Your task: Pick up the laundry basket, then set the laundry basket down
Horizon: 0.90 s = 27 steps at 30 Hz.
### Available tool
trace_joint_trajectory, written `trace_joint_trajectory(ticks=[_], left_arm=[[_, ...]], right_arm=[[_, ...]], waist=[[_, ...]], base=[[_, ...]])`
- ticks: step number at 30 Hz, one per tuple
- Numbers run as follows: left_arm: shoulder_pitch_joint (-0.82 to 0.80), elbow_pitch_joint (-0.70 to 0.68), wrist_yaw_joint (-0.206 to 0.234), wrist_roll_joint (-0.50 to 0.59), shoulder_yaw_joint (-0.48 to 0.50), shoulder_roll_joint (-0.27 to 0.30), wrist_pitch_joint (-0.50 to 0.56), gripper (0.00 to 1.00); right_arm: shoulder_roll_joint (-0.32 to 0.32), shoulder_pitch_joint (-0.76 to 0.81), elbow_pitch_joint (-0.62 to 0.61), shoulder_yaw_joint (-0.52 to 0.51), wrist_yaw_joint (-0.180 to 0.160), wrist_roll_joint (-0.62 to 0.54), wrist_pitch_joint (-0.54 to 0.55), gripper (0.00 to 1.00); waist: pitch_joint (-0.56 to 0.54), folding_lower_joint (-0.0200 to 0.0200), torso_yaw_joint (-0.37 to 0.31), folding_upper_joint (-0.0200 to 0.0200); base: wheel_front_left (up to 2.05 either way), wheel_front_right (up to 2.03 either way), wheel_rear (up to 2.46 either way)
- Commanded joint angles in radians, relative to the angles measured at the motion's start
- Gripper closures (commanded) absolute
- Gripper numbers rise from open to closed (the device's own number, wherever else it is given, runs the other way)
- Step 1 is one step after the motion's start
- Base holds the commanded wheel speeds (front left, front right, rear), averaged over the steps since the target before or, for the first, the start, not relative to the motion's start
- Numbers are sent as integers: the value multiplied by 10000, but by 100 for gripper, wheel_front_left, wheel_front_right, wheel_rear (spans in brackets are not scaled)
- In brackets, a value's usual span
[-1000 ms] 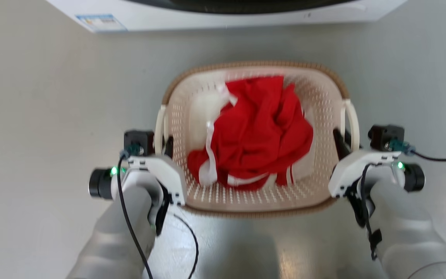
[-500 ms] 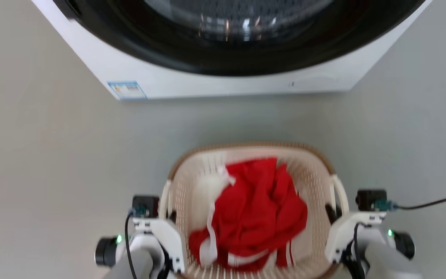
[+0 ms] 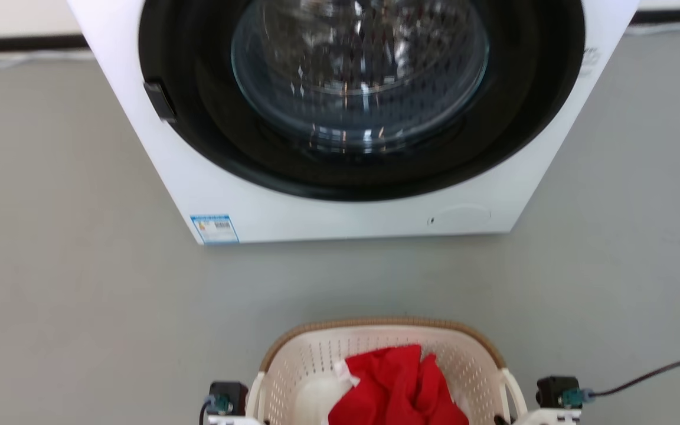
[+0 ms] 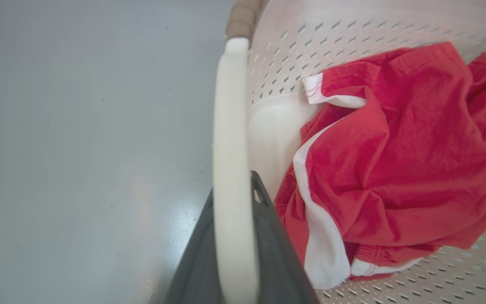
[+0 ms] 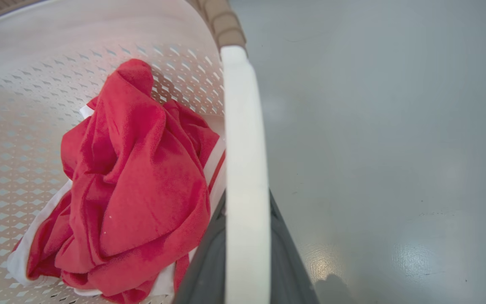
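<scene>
Washing machine (image 3: 481, 200) blocks the way ahead; bare grey floor (image 3: 110, 307) runs between it and the laundry basket (image 3: 310, 360) and lies open on both sides. In the basket a crumpled red garment (image 3: 399, 383) fills the middle, bare bottom showing by the left wall. Left gripper (image 4: 234, 236) clamps the left handle (image 4: 230, 126), right gripper (image 5: 247, 253) the right handle (image 5: 243, 126); floor outside both free, a dark cable (image 3: 653, 375) crossing at far right.

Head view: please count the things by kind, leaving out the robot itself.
Washer: 1
Basket: 1
Red garment: 1
Total: 3
</scene>
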Motion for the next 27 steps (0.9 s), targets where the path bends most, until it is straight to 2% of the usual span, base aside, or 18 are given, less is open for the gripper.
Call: trace_joint_trajectory(ticks=[1, 12, 27], left_arm=[[61, 12, 106, -43, 162, 340, -83, 100], [630, 99, 168, -456, -331, 340, 9, 100], [602, 169, 230, -814, -763, 340, -97, 100]], right_arm=[[-102, 94, -80, 262, 16, 124, -24, 100], [-102, 695, -77, 1125, 16, 966, 121, 100], [-102, 747, -76, 1690, 16, 1520, 55, 100]], waist=[[-397, 0, -26, -1], [-1327, 0, -35, -1], [-1425, 0, -59, -1]], base=[[0, 0, 0], [0, 0, 0], [0, 0, 0]])
